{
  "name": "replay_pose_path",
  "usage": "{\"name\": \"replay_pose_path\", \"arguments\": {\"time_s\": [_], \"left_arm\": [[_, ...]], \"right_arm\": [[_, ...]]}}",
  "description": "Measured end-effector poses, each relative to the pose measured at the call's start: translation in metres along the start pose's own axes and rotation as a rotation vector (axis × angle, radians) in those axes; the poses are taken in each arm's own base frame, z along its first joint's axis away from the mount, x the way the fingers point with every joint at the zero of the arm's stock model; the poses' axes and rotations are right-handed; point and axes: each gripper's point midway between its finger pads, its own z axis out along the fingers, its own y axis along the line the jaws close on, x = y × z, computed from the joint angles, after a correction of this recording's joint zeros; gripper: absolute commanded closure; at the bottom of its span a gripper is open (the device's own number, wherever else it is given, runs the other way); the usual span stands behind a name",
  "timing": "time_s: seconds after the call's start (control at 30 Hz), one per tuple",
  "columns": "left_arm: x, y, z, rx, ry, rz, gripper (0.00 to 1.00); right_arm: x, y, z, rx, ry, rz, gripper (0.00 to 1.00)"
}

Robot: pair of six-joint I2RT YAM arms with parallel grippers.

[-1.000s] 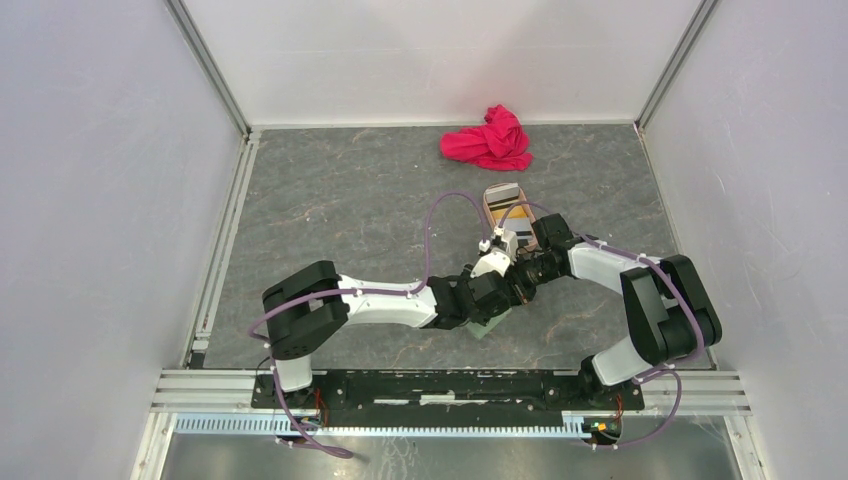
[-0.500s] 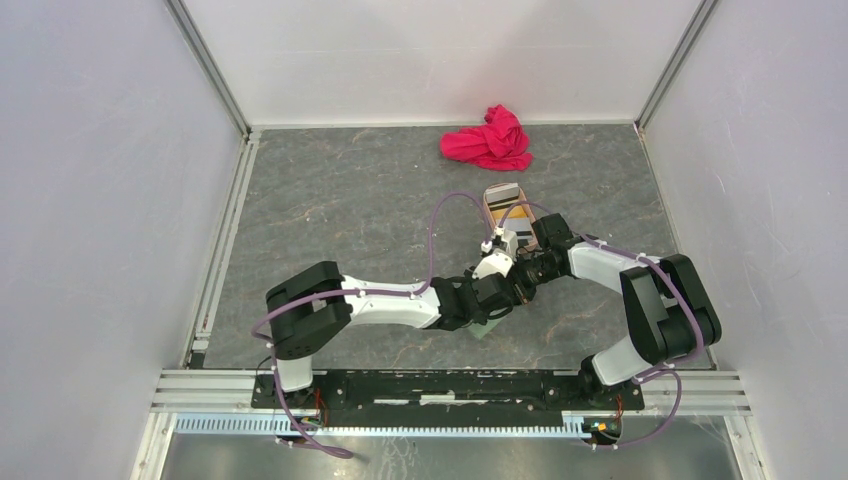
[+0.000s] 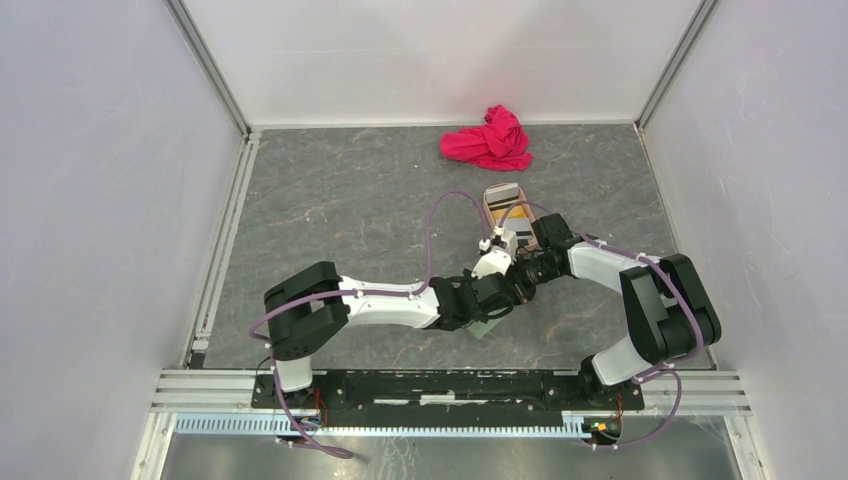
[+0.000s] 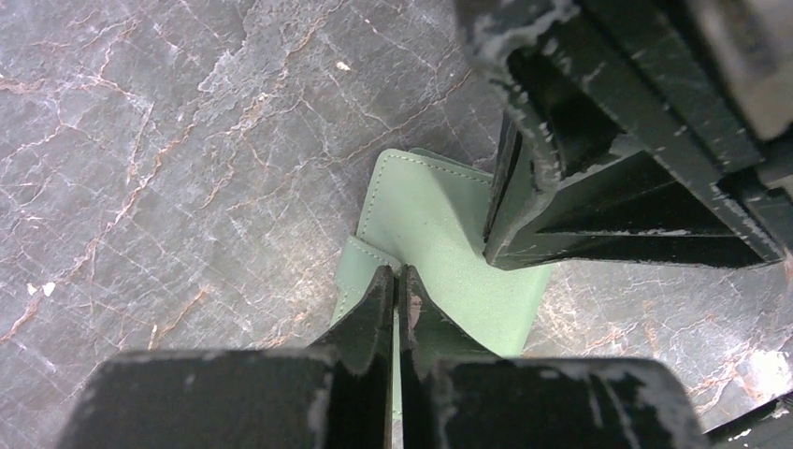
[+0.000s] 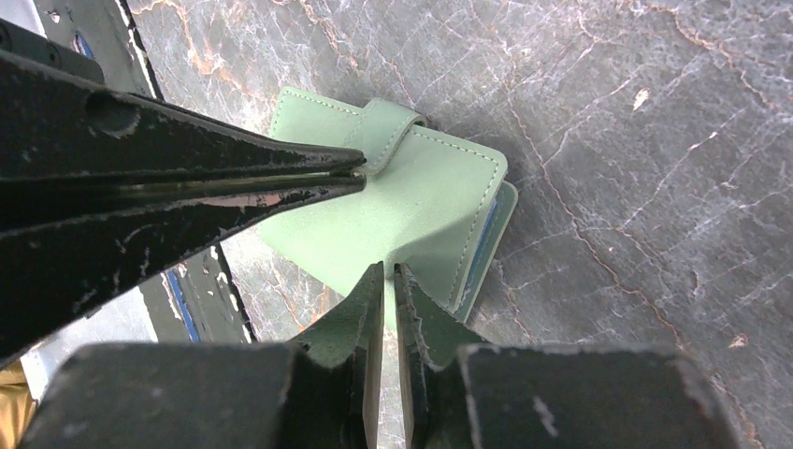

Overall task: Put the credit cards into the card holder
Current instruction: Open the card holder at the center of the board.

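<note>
Covering the whole floor of the cell, the grey marbled tabletop (image 3: 330, 200) is the largest thing in view. The left arm (image 3: 380, 300) reaches from the near left toward the middle, and the right arm (image 3: 610, 265) bends in from the near right, so both wrists meet near the middle, a little to the right. A crumpled red cloth (image 3: 490, 140) lies at the far edge. Nearer than it, just beyond the wrists, stands a small pinkish tray (image 3: 503, 187) with the credit cards (image 3: 505, 210) in it; one looks yellowish, the others are too small to tell.

The card holder (image 5: 411, 206) lies on the tabletop under the two wrists, and from above only its near corner is visible. It is sage green, and its top cover is raised from the lower part, with a pale blue inner edge (image 5: 486, 238) showing on one side.

The left end effector (image 4: 395, 285) has its jaws pressed together, and the tips pinch the end of the holder's strap (image 5: 388, 126). The right end effector (image 5: 388, 276) has its jaws almost together, with only a thin slit between, and they press on the face of the raised cover. The two end effectors face each other across the holder, near but not touching.
</note>
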Motion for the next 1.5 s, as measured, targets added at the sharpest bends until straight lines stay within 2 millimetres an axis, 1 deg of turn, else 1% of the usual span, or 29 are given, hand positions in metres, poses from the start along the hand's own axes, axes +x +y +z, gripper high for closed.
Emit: {"name": "replay_pose_path", "arguments": {"time_s": [0.13, 0.3, 0.4, 0.47, 0.6, 0.73, 0.87, 1.03, 1.17, 1.23, 1.33, 1.37, 1.5], "left_arm": [[0.0, 0.004, -0.003, 0.002, -0.008, -0.008, 0.98], [0.003, 0.015, -0.007, 0.006, -0.012, -0.026, 0.98], [0.004, 0.025, -0.01, 0.04, -0.014, -0.081, 0.98], [0.003, 0.033, -0.012, 0.07, -0.016, -0.125, 0.98], [0.001, 0.045, -0.018, 0.14, -0.034, -0.221, 0.98], [-0.001, 0.05, -0.029, 0.228, -0.056, -0.314, 0.98], [-0.007, 0.054, -0.036, 0.322, -0.085, -0.421, 0.98], [-0.009, 0.05, -0.04, 0.449, -0.096, -0.545, 0.98], [-0.012, 0.043, -0.047, 0.545, -0.114, -0.633, 0.98], [-0.013, 0.039, -0.053, 0.599, -0.129, -0.68, 0.98], [-0.02, 0.034, -0.062, 0.666, -0.15, -0.727, 0.98], [-0.026, 0.031, -0.066, 0.696, -0.164, -0.74, 0.98], [-0.04, 0.024, -0.077, 0.769, -0.196, -0.761, 0.98]], "right_arm": [[0.0, 0.0, 0.0, 0.004, 0.001, 0.005, 0.84], [0.0, -0.001, 0.0, 0.007, 0.002, 0.014, 0.83], [0.0, 0.0, 0.0, 0.004, 0.002, 0.015, 0.71], [-0.001, 0.003, -0.001, -0.011, 0.0, 0.013, 0.61], [-0.003, 0.009, -0.003, -0.037, -0.008, -0.035, 0.49], [-0.012, 0.008, -0.01, -0.021, -0.04, -0.167, 0.43], [-0.02, 0.01, -0.021, -0.003, -0.071, -0.298, 0.39], [-0.031, 0.021, -0.031, -0.003, -0.116, -0.436, 0.33], [-0.037, 0.025, -0.035, -0.002, -0.141, -0.475, 0.32], [-0.04, 0.025, -0.035, 0.0, -0.15, -0.468, 0.33], [-0.041, 0.025, -0.032, -0.013, -0.159, -0.43, 0.34], [-0.04, 0.024, -0.03, -0.019, -0.157, -0.409, 0.34], [-0.031, 0.02, -0.02, -0.058, -0.134, -0.297, 0.31]]}}
